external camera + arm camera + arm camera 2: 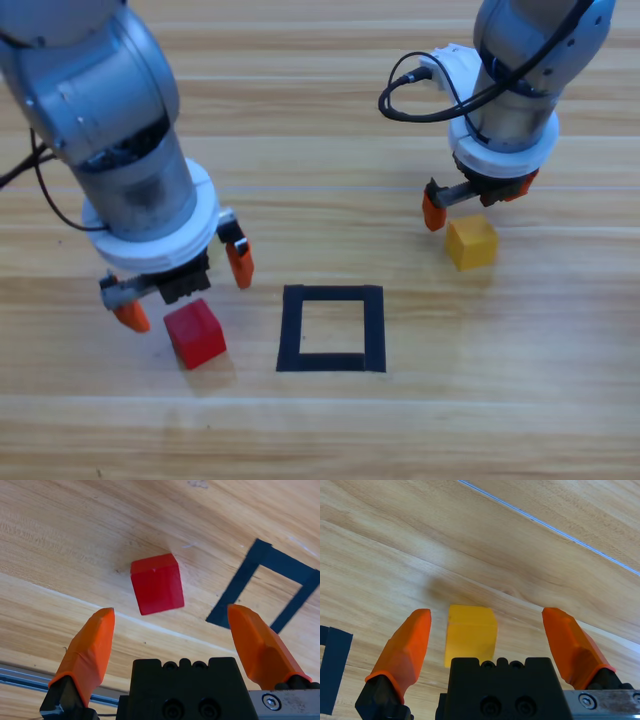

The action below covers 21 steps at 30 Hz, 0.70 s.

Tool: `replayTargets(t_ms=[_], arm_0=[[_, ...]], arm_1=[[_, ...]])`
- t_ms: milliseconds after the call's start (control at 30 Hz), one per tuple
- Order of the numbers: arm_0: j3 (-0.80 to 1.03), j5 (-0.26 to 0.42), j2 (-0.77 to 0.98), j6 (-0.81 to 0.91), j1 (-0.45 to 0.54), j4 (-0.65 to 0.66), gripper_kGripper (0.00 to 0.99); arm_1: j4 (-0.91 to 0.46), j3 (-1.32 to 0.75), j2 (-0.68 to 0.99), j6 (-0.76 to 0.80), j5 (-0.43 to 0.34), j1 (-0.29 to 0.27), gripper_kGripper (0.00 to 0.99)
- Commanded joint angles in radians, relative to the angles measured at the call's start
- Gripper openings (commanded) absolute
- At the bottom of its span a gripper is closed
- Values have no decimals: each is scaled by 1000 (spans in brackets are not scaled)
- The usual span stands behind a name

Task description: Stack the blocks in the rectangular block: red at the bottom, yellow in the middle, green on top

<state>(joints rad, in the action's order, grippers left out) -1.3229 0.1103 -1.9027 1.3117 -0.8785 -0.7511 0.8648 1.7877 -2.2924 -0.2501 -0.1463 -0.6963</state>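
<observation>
Two cubes show, no green. Nearest, red [195, 334] lies left of the tape square [331, 328], before the left gripper [182, 283], jaws spread, empty. Farther, yellow [471, 243] lies under the right gripper [478, 202], also spread. Both look light, rigid, smooth: pinch opposite flat faces squarely.

Bare wood rings red cube [195, 334]; taped square [332, 329] (flat) beside.

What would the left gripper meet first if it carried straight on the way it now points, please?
Most likely the red cube: it lies ahead of the open left gripper, between the lines of its fingers. Depth is unclear; the cube sits slightly off-centre.
</observation>
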Motion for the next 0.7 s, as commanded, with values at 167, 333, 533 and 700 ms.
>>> replayTargets(t_ms=[167,333,533,700], arm_0=[[34,-26,-82,40,47,-5,957],[47,-34,-108,46,49,10,957],[82,-43,-122,52,49,53,934],[91,-47,-142,44,49,84,876]], arm_1=[[-41,-59,-76,-55,48,26,983],[-41,-90,-65,-89,146,26,864],[-44,-94,-78,-63,140,26,460],[-49,-93,-65,-15,125,26,89]])
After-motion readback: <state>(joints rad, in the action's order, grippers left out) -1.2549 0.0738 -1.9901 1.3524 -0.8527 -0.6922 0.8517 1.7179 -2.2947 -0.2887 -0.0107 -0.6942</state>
